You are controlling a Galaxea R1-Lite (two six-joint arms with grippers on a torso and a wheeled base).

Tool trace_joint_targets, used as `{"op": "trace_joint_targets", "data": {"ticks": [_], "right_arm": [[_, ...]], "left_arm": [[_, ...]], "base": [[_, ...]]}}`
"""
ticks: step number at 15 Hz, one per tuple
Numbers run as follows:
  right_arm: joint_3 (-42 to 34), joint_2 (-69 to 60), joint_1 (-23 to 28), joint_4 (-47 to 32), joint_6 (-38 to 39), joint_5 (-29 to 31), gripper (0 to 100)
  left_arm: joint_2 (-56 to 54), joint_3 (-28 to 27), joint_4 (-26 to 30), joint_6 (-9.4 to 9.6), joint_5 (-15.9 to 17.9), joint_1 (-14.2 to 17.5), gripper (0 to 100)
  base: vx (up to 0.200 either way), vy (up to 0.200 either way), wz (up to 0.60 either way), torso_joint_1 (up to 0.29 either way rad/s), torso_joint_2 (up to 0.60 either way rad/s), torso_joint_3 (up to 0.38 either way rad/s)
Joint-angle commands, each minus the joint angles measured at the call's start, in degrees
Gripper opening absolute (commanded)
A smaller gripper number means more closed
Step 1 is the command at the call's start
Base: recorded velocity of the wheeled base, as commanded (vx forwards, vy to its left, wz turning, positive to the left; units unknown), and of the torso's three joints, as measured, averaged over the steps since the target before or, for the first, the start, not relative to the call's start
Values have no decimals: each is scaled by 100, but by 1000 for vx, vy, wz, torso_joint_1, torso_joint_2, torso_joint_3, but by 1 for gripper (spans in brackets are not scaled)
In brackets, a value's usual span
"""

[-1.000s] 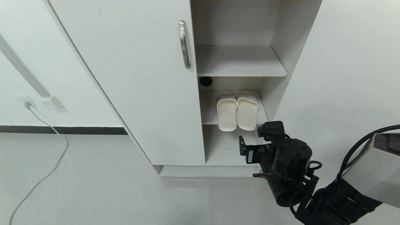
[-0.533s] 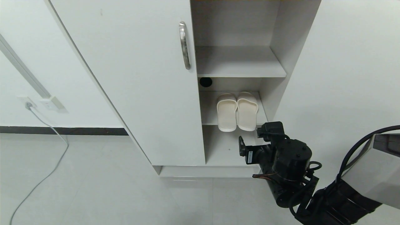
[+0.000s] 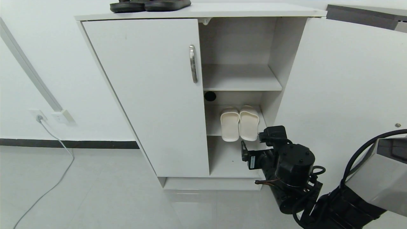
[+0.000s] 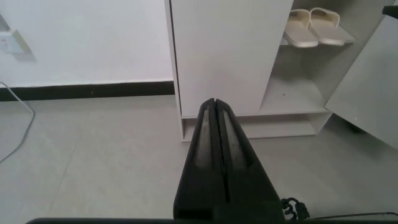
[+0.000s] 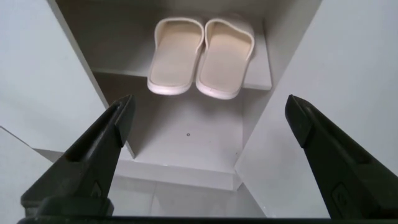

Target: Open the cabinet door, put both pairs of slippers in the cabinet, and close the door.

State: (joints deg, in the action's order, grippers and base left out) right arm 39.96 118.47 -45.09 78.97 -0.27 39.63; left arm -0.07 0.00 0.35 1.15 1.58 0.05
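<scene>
The cabinet door (image 3: 343,95) was swung wide. The cream slippers (image 3: 239,123) were set on the middle shelf (image 3: 213,122), heels past its edge, just above the spread right fingers (image 5: 106,143). The dark slippers (image 3: 149,5) were seen atop the cabinet (image 3: 254,12). The left fingers (image 4: 205,137) were pressed together.

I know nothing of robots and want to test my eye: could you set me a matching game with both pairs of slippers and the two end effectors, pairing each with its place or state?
Things:
1. pale slippers
2. dark slippers
3. left end effector
4. right end effector

Place or state:
A. open
B. on top of the cabinet
C. on a shelf inside the cabinet
D. shut

Pairs: 1-C, 2-B, 3-D, 4-A.
</scene>
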Motion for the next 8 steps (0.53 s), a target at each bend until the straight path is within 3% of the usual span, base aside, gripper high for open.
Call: {"op": "trace_joint_targets", "data": {"ticks": [1, 6, 8], "right_arm": [[-32, 62, 9, 4, 0, 1, 100], [-59, 150, 27, 13, 0, -8, 100], [-59, 194, 27, 13, 0, -8, 100]], "left_arm": [[7, 0, 0, 0, 0, 4, 0], [7, 0, 0, 0, 0, 4, 0], [7, 0, 0, 0, 0, 4, 0]], "base": [[0, 0, 0, 2, 2, 198], [0, 0, 0, 0, 2, 202], [0, 0, 0, 1, 1, 52]]}}
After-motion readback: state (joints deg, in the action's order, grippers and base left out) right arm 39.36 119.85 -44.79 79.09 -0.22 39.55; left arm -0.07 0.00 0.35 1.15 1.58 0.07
